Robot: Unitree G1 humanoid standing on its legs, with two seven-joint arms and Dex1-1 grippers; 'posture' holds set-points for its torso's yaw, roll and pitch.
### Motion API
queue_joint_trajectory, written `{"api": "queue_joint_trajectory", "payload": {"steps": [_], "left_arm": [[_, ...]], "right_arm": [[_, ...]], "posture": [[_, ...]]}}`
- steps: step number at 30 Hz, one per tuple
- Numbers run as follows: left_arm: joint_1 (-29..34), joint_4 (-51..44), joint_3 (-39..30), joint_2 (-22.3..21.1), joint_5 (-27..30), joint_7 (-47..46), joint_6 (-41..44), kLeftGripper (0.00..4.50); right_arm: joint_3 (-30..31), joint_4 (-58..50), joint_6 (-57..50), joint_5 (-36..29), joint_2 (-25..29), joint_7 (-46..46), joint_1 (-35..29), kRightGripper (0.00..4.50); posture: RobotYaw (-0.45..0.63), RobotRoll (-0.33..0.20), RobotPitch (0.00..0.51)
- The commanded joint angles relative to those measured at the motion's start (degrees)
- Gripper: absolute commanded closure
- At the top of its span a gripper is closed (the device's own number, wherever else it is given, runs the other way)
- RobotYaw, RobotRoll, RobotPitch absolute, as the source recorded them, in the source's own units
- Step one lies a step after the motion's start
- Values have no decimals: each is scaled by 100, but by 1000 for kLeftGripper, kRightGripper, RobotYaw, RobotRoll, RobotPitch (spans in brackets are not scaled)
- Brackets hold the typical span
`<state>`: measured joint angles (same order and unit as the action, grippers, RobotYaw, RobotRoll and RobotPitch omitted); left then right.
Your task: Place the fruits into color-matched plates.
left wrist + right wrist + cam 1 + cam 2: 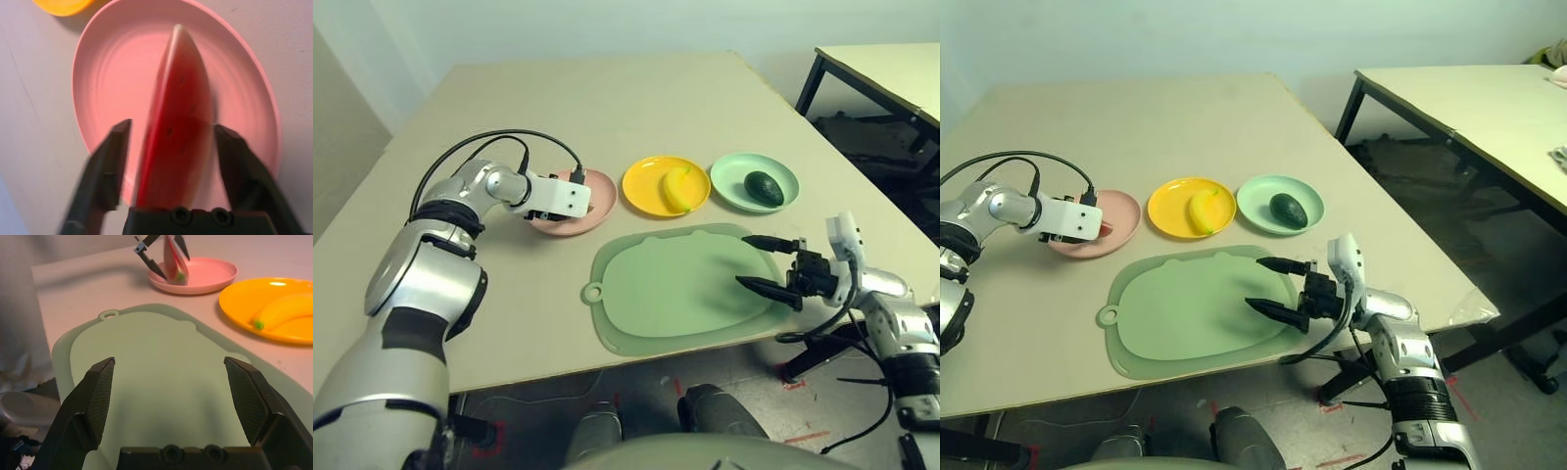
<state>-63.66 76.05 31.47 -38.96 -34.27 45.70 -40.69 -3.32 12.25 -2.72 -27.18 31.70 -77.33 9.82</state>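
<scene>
Nearly complete, by my reading. Taking the green mat [671, 289] as clock centre: banana [676, 189] on yellow plate [642, 186], twelve o'clock; avocado [764, 189] on mint plate [729, 174], one o'clock; both matched. Watermelon wedge [183, 98] at pink plate [112, 73], between ten and eleven. Left gripper [172, 124] spread, a gap on either side of the wedge; whether the fruit has fully settled, cannot tell. Right gripper [169, 360] spread, nothing between its fingers, over the mat's three o'clock side. Remaining, presumably: confirm wedge at rest, back the left arm off.
</scene>
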Motion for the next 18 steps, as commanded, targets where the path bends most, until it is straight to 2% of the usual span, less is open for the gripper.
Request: {"api": "queue_joint_trajectory", "payload": {"steps": [1,7,11,15,18], "left_arm": [[70,57,-28,29,-55,26,-9,34],[70,54,-92,-13,-10,91,-41,34],[68,15,-325,-84,230,368,-140,34],[126,-128,-876,-160,883,1036,-304,34],[321,-516,-1594,-159,1888,1926,-152,34]], "right_arm": [[-58,-60,-22,-53,56,-4,-43,0],[-6,16,-24,-20,27,-8,66,0],[-4,82,-9,-23,27,-54,130,0],[-59,150,8,-30,71,-82,235,0],[-193,221,-18,-84,79,31,388,0]], "posture": [[-198,0,0],[-188,0,0],[-179,0,0],[-171,0,0],[-163,0,0]]}}
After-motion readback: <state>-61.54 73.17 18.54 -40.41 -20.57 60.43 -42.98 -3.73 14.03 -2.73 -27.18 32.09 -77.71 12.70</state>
